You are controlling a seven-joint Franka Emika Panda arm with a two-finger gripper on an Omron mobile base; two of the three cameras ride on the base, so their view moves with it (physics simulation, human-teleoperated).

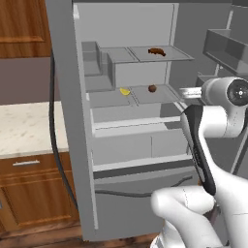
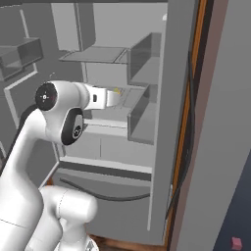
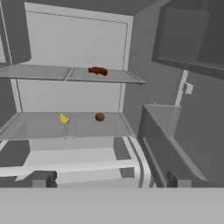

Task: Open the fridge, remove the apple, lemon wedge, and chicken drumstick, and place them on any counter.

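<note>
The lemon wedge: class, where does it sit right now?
The lemon wedge lies on the open fridge's lower shelf, left of the apple, one shelf below the chicken drumstick.

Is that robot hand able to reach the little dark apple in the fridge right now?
Probably yes. The fridge stands open, the apple sits alone on the lower shelf beside the lemon wedge, and nothing lies between it and the open gripper.

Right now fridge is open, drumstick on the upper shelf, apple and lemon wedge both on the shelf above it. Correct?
Not quite. The fridge is open and the chicken drumstick is on the upper shelf, but the apple and lemon wedge sit on the shelf below it, not above. The hand view shows this plainly, and the left base view agrees.
</note>
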